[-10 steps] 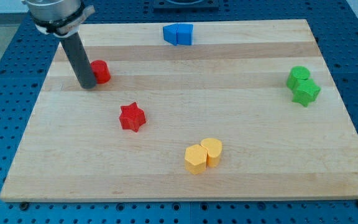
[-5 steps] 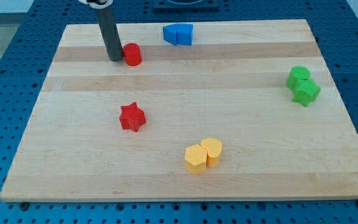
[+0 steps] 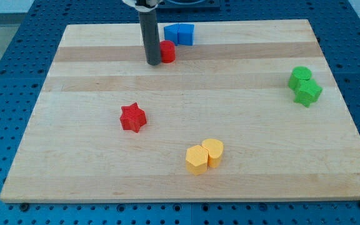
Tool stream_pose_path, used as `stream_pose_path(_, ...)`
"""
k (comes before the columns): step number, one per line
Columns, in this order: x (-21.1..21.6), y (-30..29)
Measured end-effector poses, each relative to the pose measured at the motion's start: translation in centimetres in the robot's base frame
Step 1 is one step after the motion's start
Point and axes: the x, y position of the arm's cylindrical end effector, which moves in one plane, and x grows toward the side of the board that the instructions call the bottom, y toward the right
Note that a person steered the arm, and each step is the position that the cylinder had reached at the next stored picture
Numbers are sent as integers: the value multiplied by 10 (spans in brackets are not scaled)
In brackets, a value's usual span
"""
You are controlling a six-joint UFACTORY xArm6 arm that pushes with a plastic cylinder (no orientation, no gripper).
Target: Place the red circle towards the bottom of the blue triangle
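Observation:
The red circle (image 3: 167,51) lies near the view's top, just below and a little left of the two blue blocks. The blue triangle (image 3: 171,33) is the left one of that pair; a blue cube (image 3: 185,34) touches it on the right. My rod comes down from the view's top, and my tip (image 3: 153,62) rests on the board against the red circle's left side. The red circle's upper edge is close to the blue triangle's lower edge; I cannot tell if they touch.
A red star (image 3: 132,117) lies left of the middle. Two yellow blocks (image 3: 204,155) sit together near the view's bottom. Two green blocks (image 3: 304,86) sit together at the view's right. The wooden board (image 3: 261,144) lies on a blue perforated table.
My tip has pushed the red circle from the board's upper left rightwards and slightly up, to just below the blue triangle. The other blocks have not moved.

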Motion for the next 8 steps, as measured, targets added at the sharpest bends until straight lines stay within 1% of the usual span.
stream_pose_path(3,-3,53)
stream_pose_path(4,-19,57)
stream_pose_path(5,-28,57)
stream_pose_path(6,-18,57)
stream_pose_path(7,14,45)
stream_pose_path(8,18,4)
